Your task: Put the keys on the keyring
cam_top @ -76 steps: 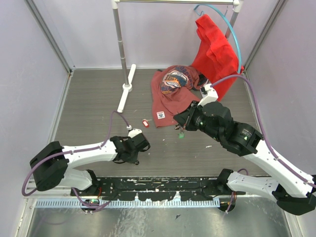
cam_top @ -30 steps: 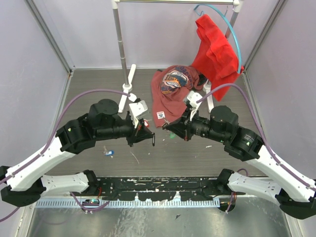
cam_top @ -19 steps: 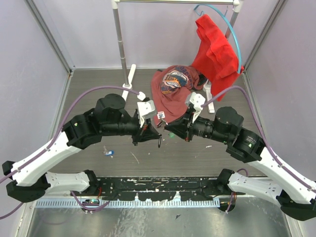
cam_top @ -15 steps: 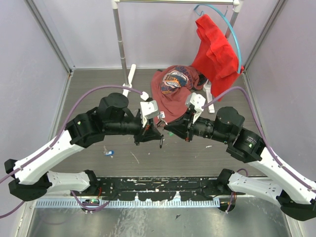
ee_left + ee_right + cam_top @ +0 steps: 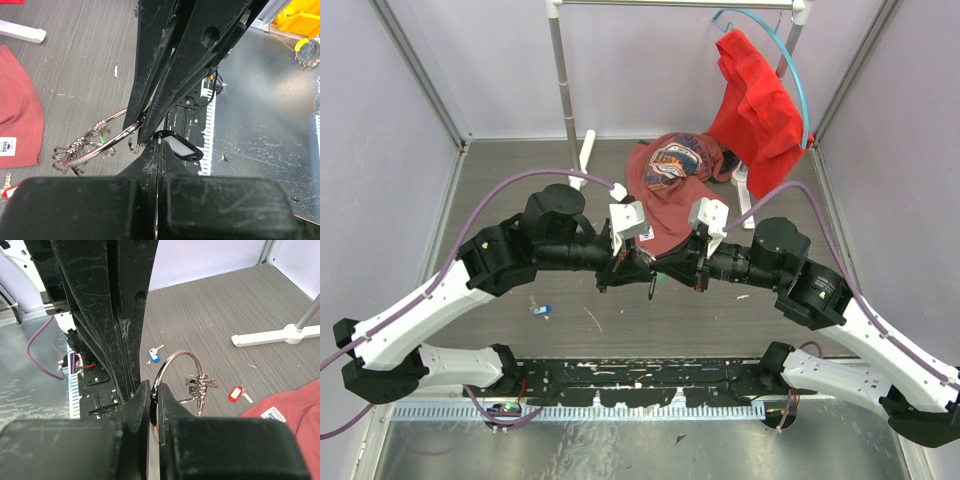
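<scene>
Above mid-table, between your arms | your right gripper (image 5: 154, 391) pinches the keyring (image 5: 172, 354), its small metal clasps dangling from it | your left gripper (image 5: 157, 146) clamps a black-and-white-headed key (image 5: 180, 148) just beside that ring.

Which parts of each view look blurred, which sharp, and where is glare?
Left wrist view: the left claw blurs at its base, the keyring is sharp with bright glints. Right wrist view: the right claw blurs likewise; the blue-tagged key is crisp. Top view: sharp, evenly lit.
</scene>
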Controlling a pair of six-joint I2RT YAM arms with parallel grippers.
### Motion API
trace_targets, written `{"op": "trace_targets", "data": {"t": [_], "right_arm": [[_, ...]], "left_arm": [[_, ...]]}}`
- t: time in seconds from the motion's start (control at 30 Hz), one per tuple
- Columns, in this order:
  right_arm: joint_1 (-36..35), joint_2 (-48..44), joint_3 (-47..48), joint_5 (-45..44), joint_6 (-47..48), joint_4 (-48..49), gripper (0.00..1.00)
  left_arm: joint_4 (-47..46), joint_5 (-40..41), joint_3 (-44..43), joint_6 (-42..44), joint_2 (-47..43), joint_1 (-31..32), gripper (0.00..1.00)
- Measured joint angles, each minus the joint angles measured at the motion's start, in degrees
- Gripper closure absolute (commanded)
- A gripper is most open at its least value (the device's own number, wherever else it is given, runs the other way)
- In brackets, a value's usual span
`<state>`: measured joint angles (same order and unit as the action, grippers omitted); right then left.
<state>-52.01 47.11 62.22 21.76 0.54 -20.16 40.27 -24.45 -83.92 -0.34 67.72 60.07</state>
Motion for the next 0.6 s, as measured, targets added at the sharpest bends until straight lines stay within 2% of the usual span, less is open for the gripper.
{"op": "trace_targets", "data": {"t": [0.6], "right_arm": [[0.11,-1.86,-0.33,0.37,1.29,0.42,1.0]], "left_arm": [[-0.61,3.56,1.2,-3.15,-0.85,0.2,1.0]]}}
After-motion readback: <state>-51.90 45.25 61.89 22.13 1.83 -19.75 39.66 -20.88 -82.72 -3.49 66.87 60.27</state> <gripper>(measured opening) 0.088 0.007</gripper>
